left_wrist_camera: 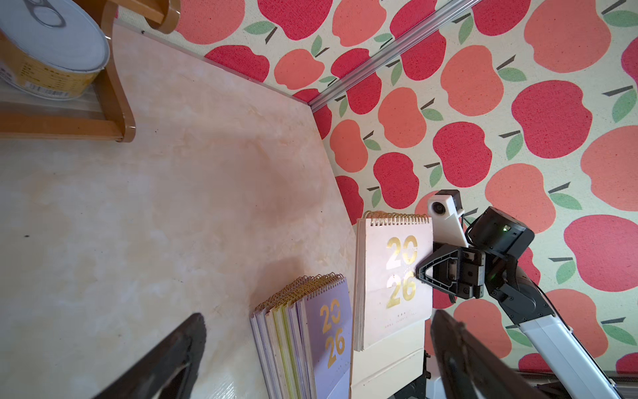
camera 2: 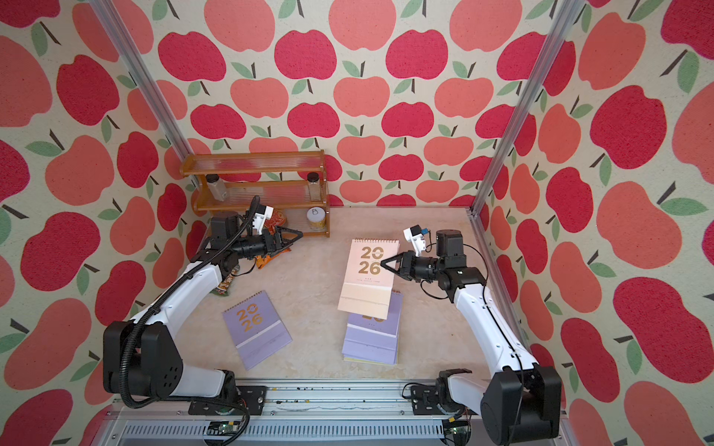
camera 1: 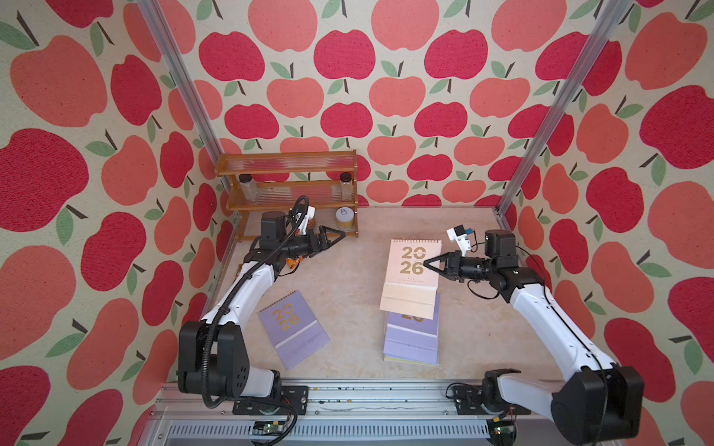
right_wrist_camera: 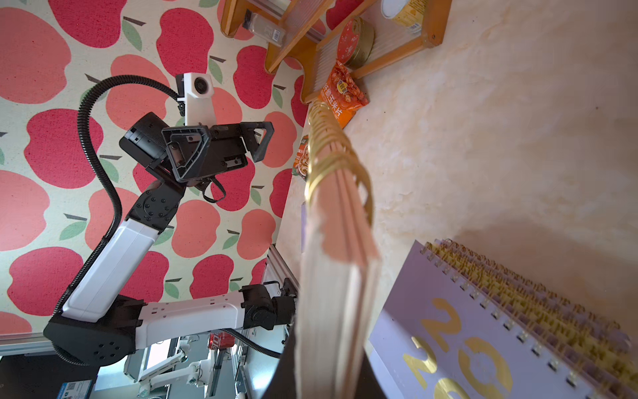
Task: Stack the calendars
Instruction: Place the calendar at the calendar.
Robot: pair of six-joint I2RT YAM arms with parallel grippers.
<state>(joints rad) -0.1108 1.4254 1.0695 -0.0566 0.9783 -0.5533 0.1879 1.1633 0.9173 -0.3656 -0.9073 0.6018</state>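
The pale pink calendar (left_wrist_camera: 397,276) is being shown as matt paper, with shiny gold foil numerals and gold wire rings. The lilac calendar (camera 1: 291,328) is being seen with the same matt cover. The table (camera 1: 347,278) is being presented as a smooth, marbled surface. The rack (camera 1: 355,193) is being seen as glossy varnished wood with ribbed clear shelves. The walls (camera 1: 347,58) are being shown as rough woven cloth, the post (left_wrist_camera: 395,51) as brushed metal, the can (left_wrist_camera: 51,38) with a smooth metal lid.

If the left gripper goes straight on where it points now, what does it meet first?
The way looks free: the left gripper seems aimed beyond the pink calendar, toward the far corner post. Depth is unclear.
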